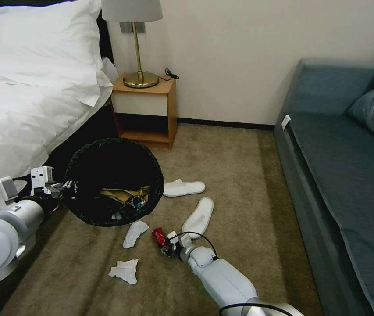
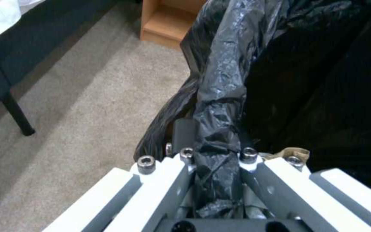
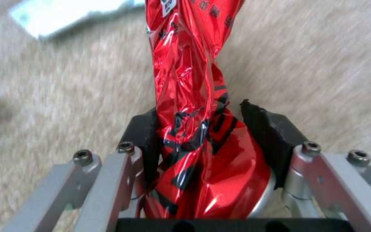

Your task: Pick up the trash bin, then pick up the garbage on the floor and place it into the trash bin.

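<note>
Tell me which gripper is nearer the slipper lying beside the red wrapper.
Right. The right gripper, shut on the red wrapper, sits just beside that slipper. The left gripper clamps the trash bin rim, on the bin's far side from it.

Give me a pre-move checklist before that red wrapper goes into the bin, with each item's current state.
1. Left pincer clamped on the trash bin rim: ok, the black liner is pinched between its fingers.
2. Right pincer holding the red wrapper: ok, pads closed on its lower end.
3. Wrapper lifted off the carpet: cannot tell; in the head view it sits low by the floor.
4. Bin opening faces the right arm: ok, the mouth tilts toward it and shows brown paper inside.
5. Path from wrapper to bin free: ok, only a white tissue lies on the floor below it.
6. Floor cleared: not ok, tissues and slippers remain.
</note>
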